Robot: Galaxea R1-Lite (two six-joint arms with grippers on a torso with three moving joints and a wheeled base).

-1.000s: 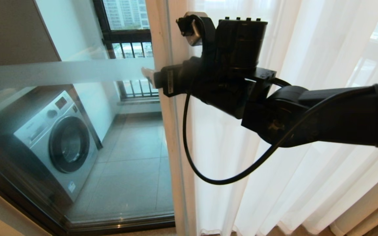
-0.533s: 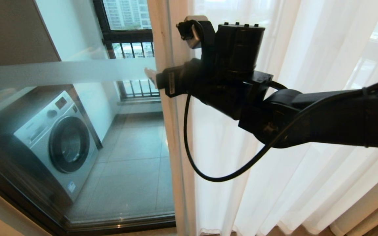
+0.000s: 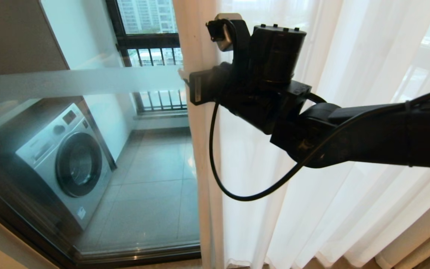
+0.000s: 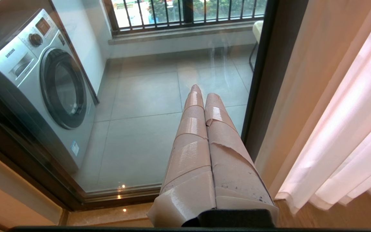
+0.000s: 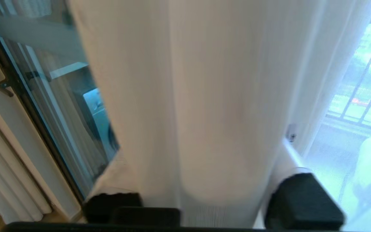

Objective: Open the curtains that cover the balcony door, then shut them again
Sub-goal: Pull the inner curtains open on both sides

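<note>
While the left end effector (image 4: pixel 204 106) hangs low and idle with its 2 taped fingers (image 4: pixel 190 151) pressed flat together on nothing, pointing at the foot of the glass, all the action sits higher up with the right arm. And there it is, the right end effector (image 3: pixel 186 76) reaching in from the right of the head view, black wrist and looping cable in front, fingers at the leading edge of the curtains (image 3: pixel 312 157). From the right wrist view a thick fold of that sheer white fabric lies right between the 2 black finger bases, filling the gap; the jaws stand partway apart around it, and whether they truly pinch the cloth I cannot tell, since the tips are hidden behind the fabric. The curtains hang in long folds down to the floor across the right half of the head view, their edge level with the frosted band (image 3: pixel 80 80), a heavier beige drape (image 3: pixel 424 243) beyond them at the far right. Just behind the fabric stands the balcony door (image 3: pixel 151 209), its glass uncovered on the left. Through that glass, a silver washing machine (image 3: pixel 65 160) on grey floor tiles (image 3: pixel 155 194), and farthest back the black-barred railing window (image 3: pixel 151 48) with tower blocks outside.
</note>
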